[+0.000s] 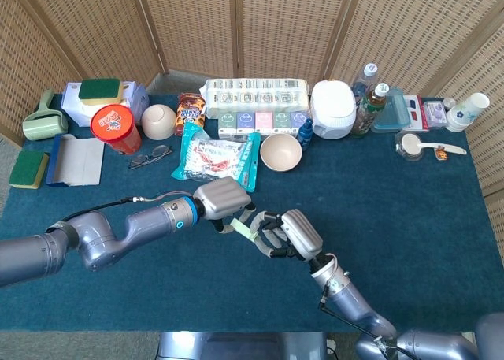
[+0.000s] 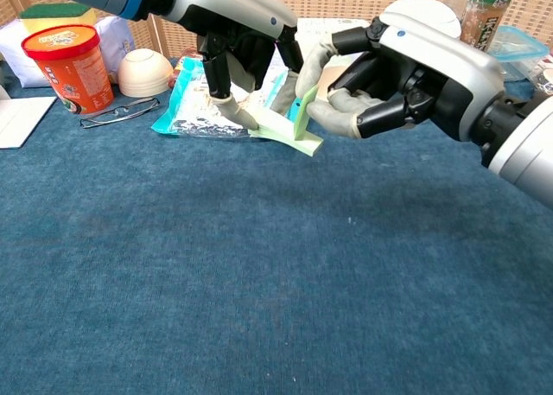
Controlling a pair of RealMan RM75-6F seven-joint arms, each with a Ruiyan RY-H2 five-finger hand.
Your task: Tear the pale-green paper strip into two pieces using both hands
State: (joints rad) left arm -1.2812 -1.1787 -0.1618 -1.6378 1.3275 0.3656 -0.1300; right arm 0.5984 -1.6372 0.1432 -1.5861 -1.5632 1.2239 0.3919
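Note:
The pale-green paper strip (image 2: pixel 289 134) hangs folded well above the blue tablecloth near the table's middle; in the head view the strip (image 1: pixel 246 228) shows as a small sliver between the two hands. My left hand (image 2: pixel 235 23) (image 1: pixel 223 200) comes in from the left and pinches the strip's left part between its fingertips. My right hand (image 2: pixel 406 66) (image 1: pixel 294 234) reaches in from the right, and its thumb and a finger close on the strip's upright right end. The two hands almost touch.
Behind the hands lie a clear snack bag (image 1: pixel 216 159) and a beige bowl (image 1: pixel 281 151). Farther left are glasses (image 1: pixel 150 156), an orange tub (image 1: pixel 115 128) and an open box. Bottles, boxes and a white cooker (image 1: pixel 332 108) line the back edge.

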